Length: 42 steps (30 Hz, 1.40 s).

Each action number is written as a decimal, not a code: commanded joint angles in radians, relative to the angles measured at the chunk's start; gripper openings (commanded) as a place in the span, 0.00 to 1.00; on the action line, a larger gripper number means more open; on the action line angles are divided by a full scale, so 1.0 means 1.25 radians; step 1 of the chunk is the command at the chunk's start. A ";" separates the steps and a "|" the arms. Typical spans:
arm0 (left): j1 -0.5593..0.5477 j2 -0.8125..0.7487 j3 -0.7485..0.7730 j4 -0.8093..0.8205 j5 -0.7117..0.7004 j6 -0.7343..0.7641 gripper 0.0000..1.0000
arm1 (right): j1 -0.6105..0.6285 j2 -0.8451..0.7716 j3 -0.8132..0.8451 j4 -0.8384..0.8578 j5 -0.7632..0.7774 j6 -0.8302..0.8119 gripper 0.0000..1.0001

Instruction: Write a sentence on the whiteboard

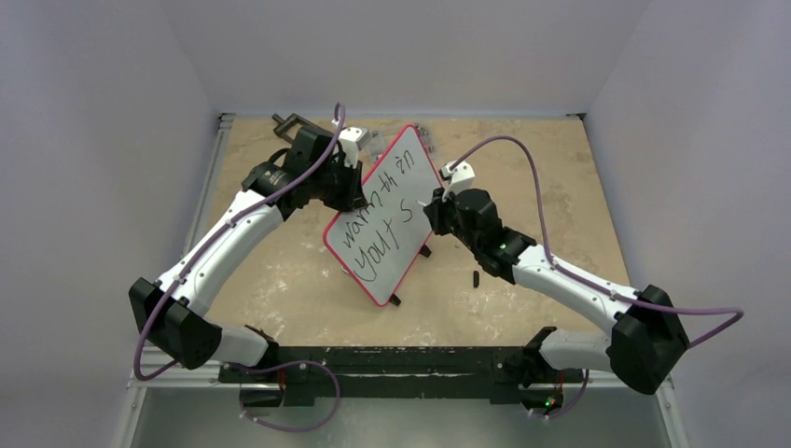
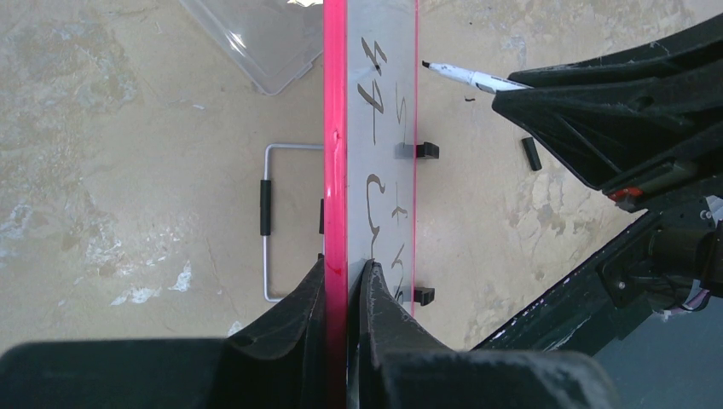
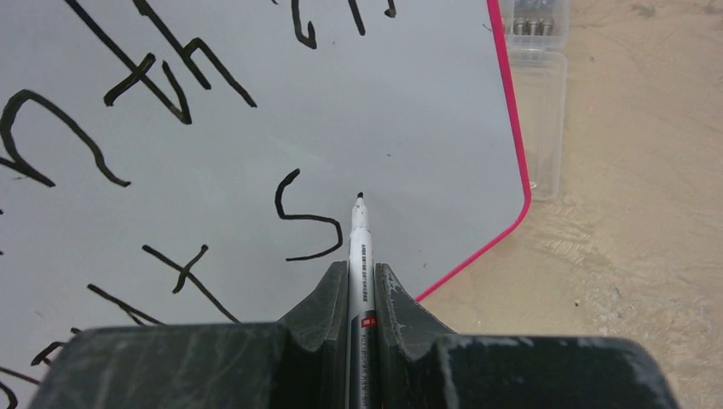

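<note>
The whiteboard (image 1: 401, 247), white with a red rim, stands tilted up off the table. My left gripper (image 1: 359, 187) is shut on its edge; the left wrist view shows my jaws (image 2: 345, 268) clamped on the red rim (image 2: 336, 128). The sentence (image 1: 373, 217) reads roughly "warmth in / your s" in black. My right gripper (image 1: 437, 203) is shut on a white marker (image 3: 360, 230), jaws (image 3: 361, 271) tight on its barrel. The marker's tip is at the board face (image 3: 426, 111), just right of the letter "s" (image 3: 303, 223). I cannot tell if it touches.
A clear plastic box (image 3: 541, 102) lies behind the board, also in the left wrist view (image 2: 256, 43). The black marker cap (image 1: 476, 278) lies on the table right of the board. A bent wire stand (image 2: 271, 223) lies behind the board. A dark clamp (image 1: 289, 121) sits at the back.
</note>
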 commanded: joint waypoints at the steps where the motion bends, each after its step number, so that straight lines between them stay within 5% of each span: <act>1: 0.005 0.027 -0.022 -0.095 -0.189 0.123 0.00 | -0.016 0.026 0.062 0.055 0.005 0.009 0.00; 25: 0.006 0.029 -0.020 -0.095 -0.189 0.123 0.00 | -0.022 0.051 -0.016 0.102 -0.121 0.047 0.00; 42: 0.005 0.030 -0.021 -0.095 -0.189 0.123 0.00 | -0.026 0.095 0.031 0.064 -0.029 0.026 0.00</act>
